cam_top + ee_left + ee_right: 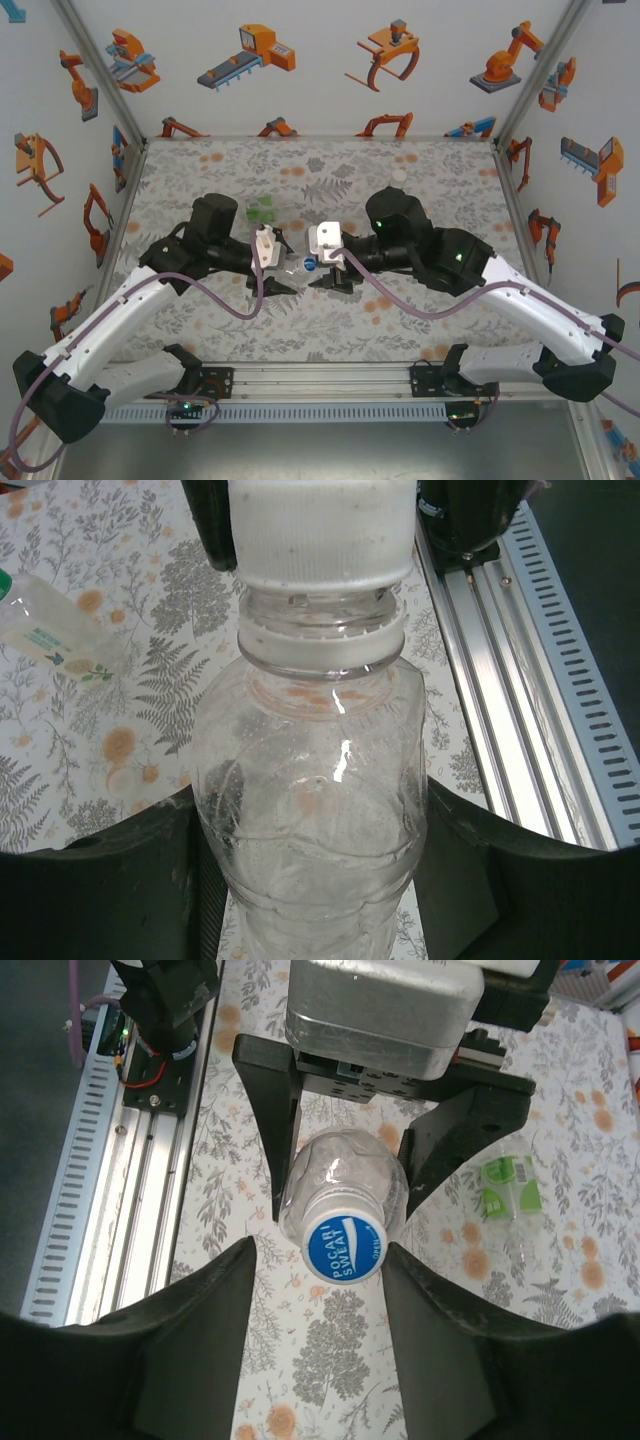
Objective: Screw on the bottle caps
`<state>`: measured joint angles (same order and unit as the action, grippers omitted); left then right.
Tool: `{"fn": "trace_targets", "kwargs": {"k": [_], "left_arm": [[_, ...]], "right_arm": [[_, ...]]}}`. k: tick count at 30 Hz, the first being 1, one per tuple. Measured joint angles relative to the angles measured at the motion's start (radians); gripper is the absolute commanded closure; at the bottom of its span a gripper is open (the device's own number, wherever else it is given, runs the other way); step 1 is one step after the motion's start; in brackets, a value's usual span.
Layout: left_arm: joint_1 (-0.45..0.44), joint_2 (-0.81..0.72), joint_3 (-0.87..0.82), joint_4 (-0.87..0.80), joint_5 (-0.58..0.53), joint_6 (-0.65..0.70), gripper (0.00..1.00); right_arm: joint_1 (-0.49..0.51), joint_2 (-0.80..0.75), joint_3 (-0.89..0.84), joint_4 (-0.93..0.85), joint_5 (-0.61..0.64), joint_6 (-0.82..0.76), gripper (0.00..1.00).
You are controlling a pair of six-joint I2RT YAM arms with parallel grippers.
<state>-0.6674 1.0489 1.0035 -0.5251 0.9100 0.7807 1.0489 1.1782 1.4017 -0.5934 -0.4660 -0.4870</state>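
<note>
- Closest to the right wrist camera, the right gripper (320, 1250) has its two dark fingers (200, 1350) on either side of the blue cap (345, 1245). One finger is almost against the rim and a sliver of surface (320, 1380) shows on the other side. I cannot tell whether it has bitten yet.
- This placement suits the job: the fingers flank the cap end-on, so rolling the wrist would turn it on the thread.
- The left gripper (350, 1195) is clamped on the clear bottle (310, 810) at its body. It holds the bottle roughly level well above the surface, with the neck pointing at the other arm. I judge this is meant to stop the bottle spinning while the cap is turned.
- In the left wrist view, a strip of thread shows between the cap's ribbed white skirt and the neck ring. The cap looks started but not fully down.
- The cap's top reads "POCARI SWEAT" in white on blue, and the smaller print beside it is illegible.
- A second bottle (510, 1185) lies on its side on the surface beyond the grippers, well apart from them. Its green-and-white label is too small to read.
- A pale cap (400, 175) sits alone near the far edge of the surface.
</note>
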Motion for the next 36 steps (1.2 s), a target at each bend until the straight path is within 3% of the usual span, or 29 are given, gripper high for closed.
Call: {"fn": "trace_targets", "kwargs": {"k": [7,14,29,36], "left_arm": [[-0.006,0.0,0.001,-0.011,0.004,0.003,1.0],[-0.007,0.0,0.001,-0.016,0.005,0.007,1.0],[-0.007,0.0,0.001,-0.014,-0.003,0.008,1.0],[-0.007,0.0,0.001,-0.008,-0.075,-0.002,1.0]], "right_arm": [[0.0,0.0,0.002,0.029,-0.016,0.0,0.6],[0.0,0.002,0.002,0.039,-0.002,0.005,0.77],[0.004,0.002,0.002,0.036,0.039,0.011,0.89],[0.004,0.029,0.008,0.032,0.09,0.056,1.0]]}}
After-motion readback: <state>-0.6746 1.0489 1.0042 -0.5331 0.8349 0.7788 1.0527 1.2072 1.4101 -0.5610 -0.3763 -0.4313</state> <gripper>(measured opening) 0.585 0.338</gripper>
